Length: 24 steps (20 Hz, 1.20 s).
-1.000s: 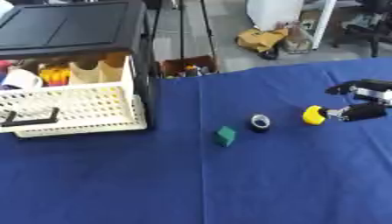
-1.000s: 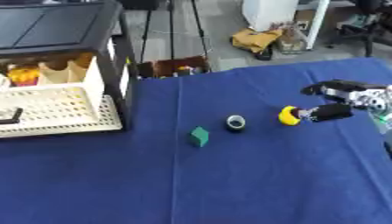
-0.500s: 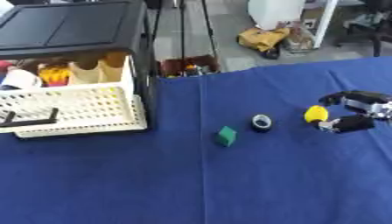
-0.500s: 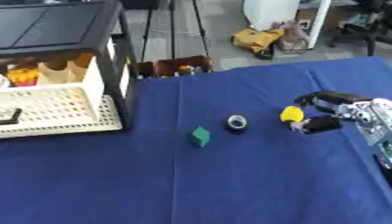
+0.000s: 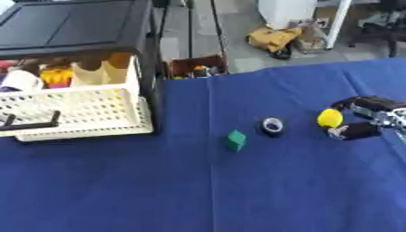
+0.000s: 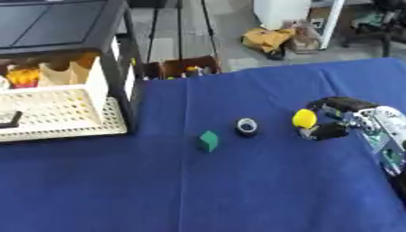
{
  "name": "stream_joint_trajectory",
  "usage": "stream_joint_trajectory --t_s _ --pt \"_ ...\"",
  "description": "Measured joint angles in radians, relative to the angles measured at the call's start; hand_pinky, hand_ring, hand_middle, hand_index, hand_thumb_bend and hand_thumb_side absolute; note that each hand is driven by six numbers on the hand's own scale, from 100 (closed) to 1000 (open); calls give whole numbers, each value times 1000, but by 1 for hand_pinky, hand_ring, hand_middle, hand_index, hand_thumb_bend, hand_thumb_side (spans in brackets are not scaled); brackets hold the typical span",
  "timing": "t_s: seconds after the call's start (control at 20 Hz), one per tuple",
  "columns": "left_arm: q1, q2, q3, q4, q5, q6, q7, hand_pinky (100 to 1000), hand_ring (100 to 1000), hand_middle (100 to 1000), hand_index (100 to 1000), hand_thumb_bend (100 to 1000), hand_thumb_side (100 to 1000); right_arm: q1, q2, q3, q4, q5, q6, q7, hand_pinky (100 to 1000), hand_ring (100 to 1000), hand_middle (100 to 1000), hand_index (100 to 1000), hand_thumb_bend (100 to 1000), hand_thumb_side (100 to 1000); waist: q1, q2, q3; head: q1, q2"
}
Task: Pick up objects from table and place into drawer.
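— Blue cloth covers the table (image 5: pixel 198 190); what has changed?

— Since a second ago the right hand (image 6: pixel 342 118) has closed in on the small yellow rounded object (image 6: pixel 304 118), fingers still open about it, thumb below. It looks near to a grasp.

— Count?

— Three loose things: one yellow piece, one dark ring-shaped roll (image 5: pixel 273 125), one green block (image 5: pixel 235 140). The white perforated plastic drawer (image 5: pixel 75 113) stands pulled out, well to the left.
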Motion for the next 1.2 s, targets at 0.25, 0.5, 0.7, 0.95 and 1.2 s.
stream_joint_trajectory --t_s 0.25,0.5,0.7,0.95,1.2 --pt "0 0 0 0 0 0 -4 579 630 684 914 504 881 -5 0 -3 11 9 -2 -19 810 903 780 993 253 733 0 1 2 -5 -3" --pt "0 0 -5 0 1 1 -10 579 630 684 911 503 881 -9 1 -3 10 8 3 -37 785 872 717 948 211 716 0 1 2 -10 -3" --pt "0 0 -6 0 1 1 -13 578 632 685 905 501 883 -9 1 -1 10 8 9 -52 759 845 656 892 200 657 0 1 3 -12 -4" --pt "0 0 -6 0 1 0 -16 578 634 686 903 492 885 -9 5 0 10 8 12 -64 732 816 614 835 185 655 0 1 2 -12 -4" --pt "-1 0 -6 0 1 -1 -19 583 641 703 902 483 886 -9 8 0 10 8 11 -69 669 726 618 844 176 637 0 1 2 -12 -7"
